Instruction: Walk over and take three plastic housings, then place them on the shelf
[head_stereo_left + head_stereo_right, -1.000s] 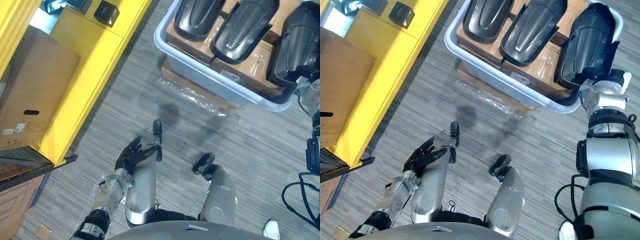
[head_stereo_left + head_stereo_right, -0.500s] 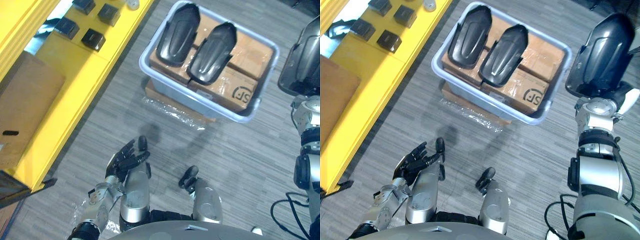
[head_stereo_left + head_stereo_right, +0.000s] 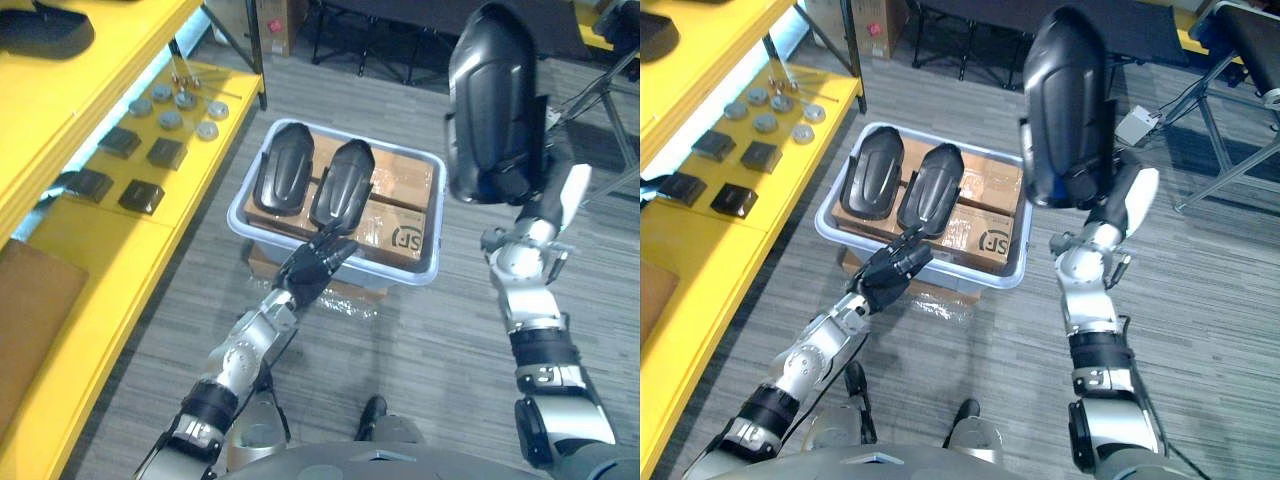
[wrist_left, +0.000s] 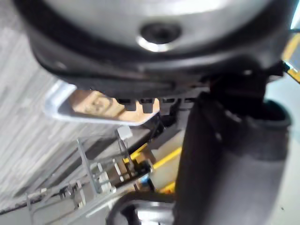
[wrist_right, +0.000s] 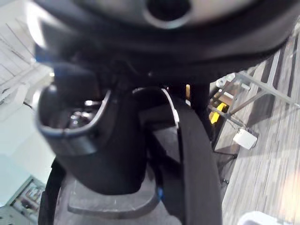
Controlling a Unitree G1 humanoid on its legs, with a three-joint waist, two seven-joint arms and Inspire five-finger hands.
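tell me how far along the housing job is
Done: one black plastic housing is out of the grey bin, held raised in the right hand. In hand: the open left hand reaches over the bin's near rim toward a second housing; a third housing lies beside it on cardboard boxes. Left: taking those two and placing all three on the yellow shelf.

My left arm stretches forward, its hand (image 3: 890,272) flat with fingers straight, fingertips at the near rim of the grey bin (image 3: 985,278). My right arm stands to the right of the bin, forearm upright, its hand (image 3: 1110,205) gripping a black housing (image 3: 1065,110) on end above the wrist.
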